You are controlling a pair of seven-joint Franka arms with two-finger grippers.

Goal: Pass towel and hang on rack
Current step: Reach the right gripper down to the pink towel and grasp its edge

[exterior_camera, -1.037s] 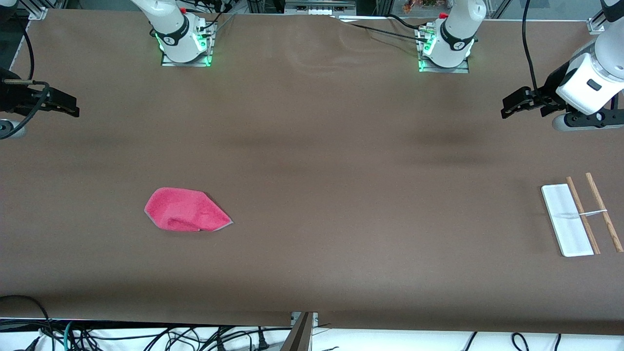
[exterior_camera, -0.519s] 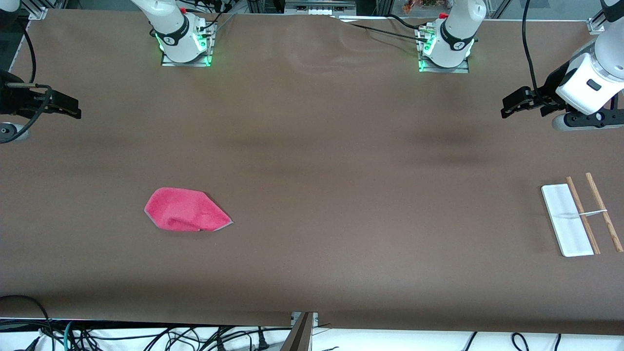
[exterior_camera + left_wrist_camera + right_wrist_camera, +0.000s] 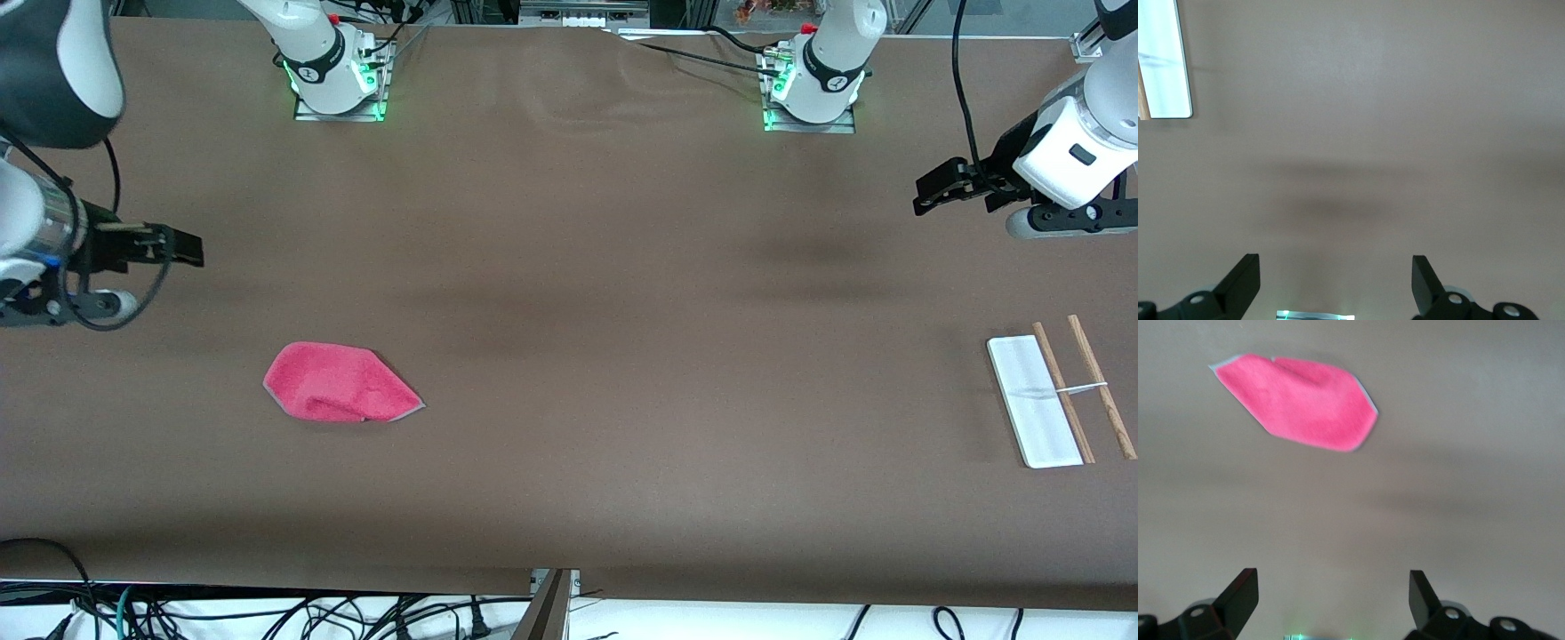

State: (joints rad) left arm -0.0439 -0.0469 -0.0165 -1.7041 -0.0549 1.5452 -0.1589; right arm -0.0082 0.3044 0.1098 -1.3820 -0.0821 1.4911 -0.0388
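Observation:
The pink towel lies crumpled flat on the brown table toward the right arm's end, also seen as the pink towel in the right wrist view. My right gripper hangs open and empty over bare table, apart from the towel. The rack lies at the left arm's end: white base, two wooden rods and a thin silvery crossbar. A corner of its base shows in the left wrist view. My left gripper waits open and empty in the air over that end of the table.
The two arm bases stand with green lights at the table edge farthest from the front camera. Cables hang below the table's nearest edge. Brown table surface spreads between towel and rack.
My right arm has swung in over the table, its gripper moving toward the towel and staying open. The left arm, towel and rack have not moved.

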